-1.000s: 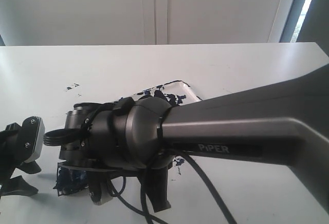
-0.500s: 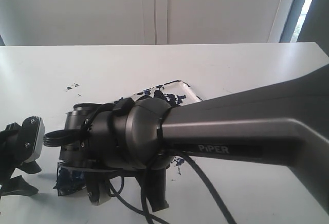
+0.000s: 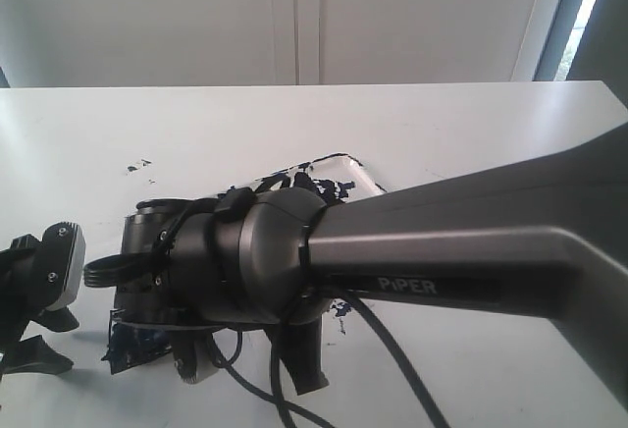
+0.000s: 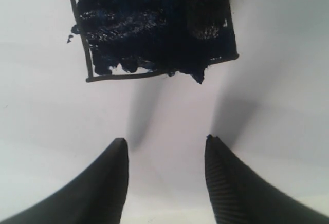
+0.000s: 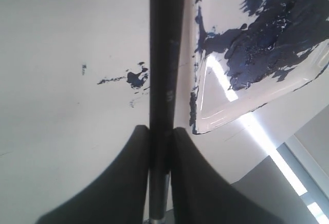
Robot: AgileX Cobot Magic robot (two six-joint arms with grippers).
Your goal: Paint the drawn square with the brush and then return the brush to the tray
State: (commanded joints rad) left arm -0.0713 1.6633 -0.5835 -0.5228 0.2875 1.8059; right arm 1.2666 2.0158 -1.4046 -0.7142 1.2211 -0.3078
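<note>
While the right gripper (image 5: 160, 130) pinches the brush (image 5: 163, 80) beside the tray (image 5: 216, 122) and the left gripper (image 4: 164, 140) gapes empty, the nearly filled square (image 4: 154, 29) suggests tray return next.

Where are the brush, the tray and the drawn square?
the brush (image 5: 163, 70): right wrist view, on its black shaft.
the tray (image 5: 211, 115): right wrist view, on its bare white corner.
the drawn square (image 4: 154, 29): left wrist view, on its painted interior.

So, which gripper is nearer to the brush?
Right. The right gripper is shut on the brush; the left gripper stands open and empty, facing the drawn square.
</note>
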